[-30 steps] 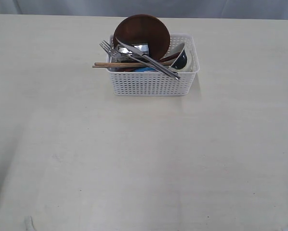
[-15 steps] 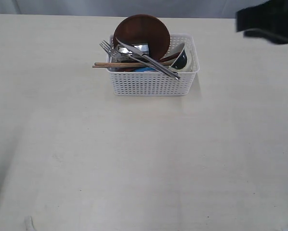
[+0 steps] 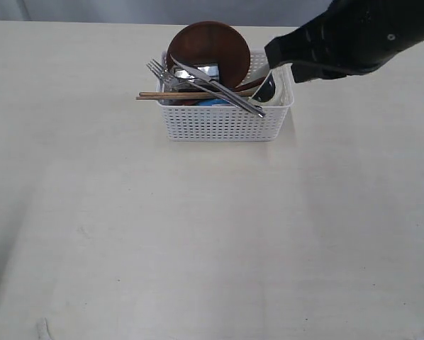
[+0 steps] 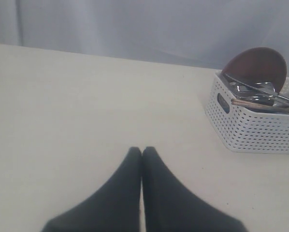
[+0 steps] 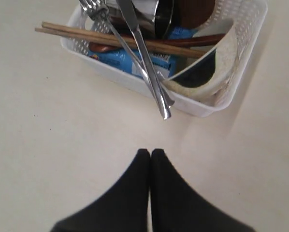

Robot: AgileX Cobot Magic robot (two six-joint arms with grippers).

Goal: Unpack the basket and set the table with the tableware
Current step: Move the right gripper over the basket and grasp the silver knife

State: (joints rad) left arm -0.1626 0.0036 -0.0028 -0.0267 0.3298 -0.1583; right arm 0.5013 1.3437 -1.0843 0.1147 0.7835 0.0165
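The table (image 3: 198, 234) is a broad, pale beige top with faint wood grain. At its far middle sits the basket (image 3: 226, 124), white plastic, rectangular, with lattice sides and a rolled rim, and all the tableware is in it.

The black right arm (image 3: 354, 35) reaches in from the right above the basket's far right corner. The right gripper (image 5: 150, 152) has its two dark tapered fingers pressed together with nothing between them. The left gripper (image 4: 142, 151) is closed and empty too, low over bare table well left of the basket.

A round brown wooden plate (image 3: 205, 44) stands on edge at the far side. A cream bowl (image 3: 266, 85) with a dark inside tilts at the right end. A steel knife (image 3: 219, 88) and fork (image 3: 159, 71) lie slanted across the top, ends jutting past the rim. Wooden chopsticks (image 3: 176, 94) poke out left. Beneath are a reddish-brown spoon (image 5: 202, 39), a shiny steel cup (image 3: 206, 70) and a blue packet (image 5: 130, 60).
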